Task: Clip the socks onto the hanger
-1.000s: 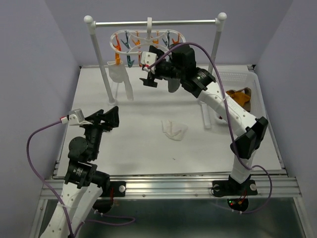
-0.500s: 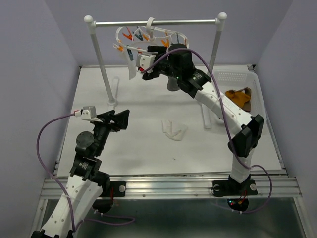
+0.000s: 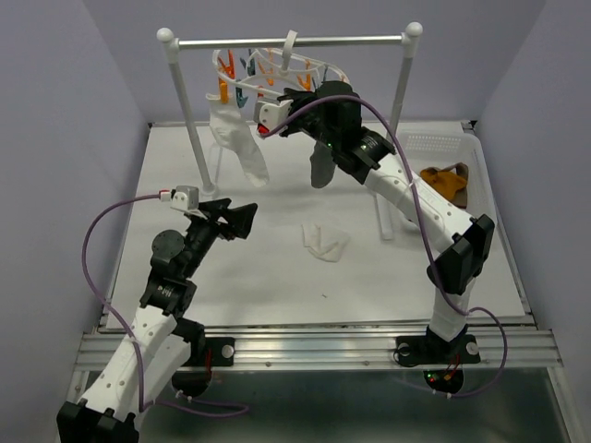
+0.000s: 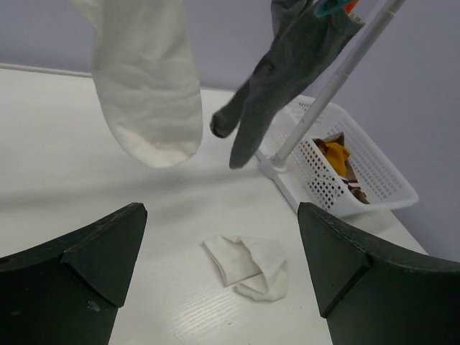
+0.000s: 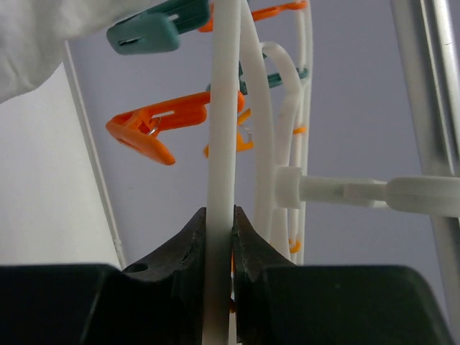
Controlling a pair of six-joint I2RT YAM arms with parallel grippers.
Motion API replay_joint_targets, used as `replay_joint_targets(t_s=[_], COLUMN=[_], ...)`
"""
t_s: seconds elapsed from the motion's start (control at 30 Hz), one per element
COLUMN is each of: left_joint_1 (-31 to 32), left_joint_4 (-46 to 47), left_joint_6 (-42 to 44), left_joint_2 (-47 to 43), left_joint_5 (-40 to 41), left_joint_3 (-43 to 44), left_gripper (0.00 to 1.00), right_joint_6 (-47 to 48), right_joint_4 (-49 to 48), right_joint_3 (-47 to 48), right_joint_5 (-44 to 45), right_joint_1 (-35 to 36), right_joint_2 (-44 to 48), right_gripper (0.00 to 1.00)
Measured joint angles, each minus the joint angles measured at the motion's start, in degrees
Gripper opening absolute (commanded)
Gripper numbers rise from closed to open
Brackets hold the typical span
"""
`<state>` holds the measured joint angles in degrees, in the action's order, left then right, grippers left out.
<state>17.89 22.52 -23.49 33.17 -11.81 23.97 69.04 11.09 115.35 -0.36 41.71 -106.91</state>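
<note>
Arm stretched up high toward the far rail (image 3: 351, 40), the right fingers (image 5: 188, 248) are clamped on the hanger (image 5: 221, 108) ring, where a white sock (image 3: 242, 143) and a grey sock (image 3: 320, 166) dangle; the left fingers (image 4: 79, 266) hover low, spread wide, facing a folded sock (image 3: 325, 242) on the worktop (image 3: 277, 286)

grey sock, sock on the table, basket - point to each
grey sock (image 4: 284, 68), left wrist view, middle of its leg
table sock (image 4: 248, 266), left wrist view, centre fold
basket (image 4: 377, 169), left wrist view, perforated wall

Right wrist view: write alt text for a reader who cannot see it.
The right claw is shut on an upright white ring of the hanger. An orange clip and a teal clip stick out to its left; a white sock fills the top left corner.
</note>
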Motion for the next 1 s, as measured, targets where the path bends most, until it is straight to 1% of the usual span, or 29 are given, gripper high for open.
replay_joint_targets(t_s=[0.1, 0.27, 0.37, 0.4, 0.5, 0.6, 0.73, 0.9, 1.0], left_joint_1=[0.0, 0.0, 0.04, 0.04, 0.2, 0.5, 0.66, 0.74, 0.74], left_joint_4=[2.95, 10.93, 17.79, 18.97, 24.57, 27.06, 27.82, 23.04, 22.6], left_joint_6=[0.98, 2.08, 1.9, 1.86, 1.9, 2.91, 7.52, 17.0, 21.38], left_joint_2=[2.89, 10.01, 17.75, 19.02, 26.51, 30.91, 34.4, 34.56, 35.23], left_joint_5=[-2.27, -7.89, -11.8, -12.63, -17.16, -20.09, -23.43, -23.74, -24.13], left_joint_3=[0.28, 2.78, 6.62, 7.39, 12.35, 16.13, 19.67, 24.0, 26.62], left_gripper=[0.99, 0.99, 0.99, 0.99, 0.99, 0.99, 0.99, 0.99, 0.99], right_joint_6=[1.29, 2.56, 3.28, 3.56, 3.69, 3.65, 3.85, 3.82, 3.82], right_joint_4=[-0.39, -0.02, -0.04, 0.0, 1.49, 4.5, 8.28, 11.15, 12.68], right_joint_3=[0.55, 0.5, -0.07, -0.31, -0.55, -0.57, -0.57, -0.57, -0.57], right_joint_5=[1.33, 2.12, 2.34, 2.4, 2.23, 1.88, 1.86, 1.64, 1.11], right_joint_1=[0.04, 0.04, 0.04, 0.04, 0.04, 0.04, 0.04, 0.04, 0.02], right_joint_2=[-0.42, -0.42, -0.24, -0.11, 0.66, 2.16, 4.0, 5.51, 6.4], right_gripper=[0.12, 0.1, 0.06, 0.05, 0.03, 0.01, 0.01, 0.01, 0.01])
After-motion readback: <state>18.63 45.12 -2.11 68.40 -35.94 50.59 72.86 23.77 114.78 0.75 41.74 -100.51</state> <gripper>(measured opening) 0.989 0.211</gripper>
